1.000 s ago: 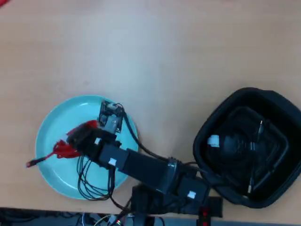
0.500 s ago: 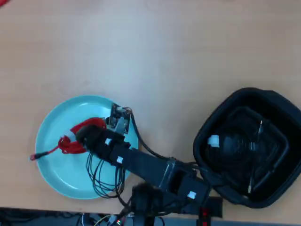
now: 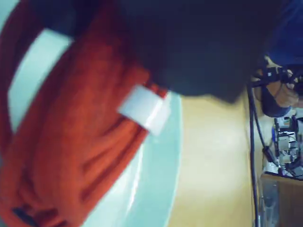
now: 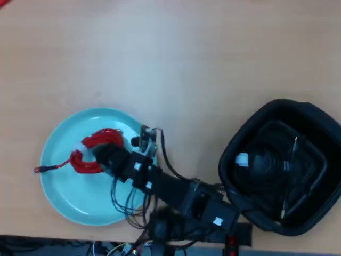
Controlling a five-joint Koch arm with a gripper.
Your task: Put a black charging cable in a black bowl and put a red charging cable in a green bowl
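Gripper (image 4: 101, 154) sits over the green bowl (image 4: 64, 194), right at the red charging cable (image 4: 90, 152); can't tell if jaws are apart or clamped, since arm body hides the tips in overhead view and wrist view is all blur. Red coil lies inside the green bowl, a bit left of ctr, w/ its loose plug end reaching to the bowl's left rim. Wrist view: red coil (image 3: 71, 142) fills much of the frame's left half, white tie (image 3: 144, 108) wrapped round it, teal bowl rim (image 3: 161, 189) under it, dark gripper part across the top.

Green bowl stands near tabletop's (image 4: 186, 64) front-left corner in overhead view. Black bowl (image 4: 314, 114) near front-right corner, well apart from the green one. Black charging cable (image 4: 266, 162) lies coiled on its floor, white tie (image 4: 242, 159) at coil's left side.
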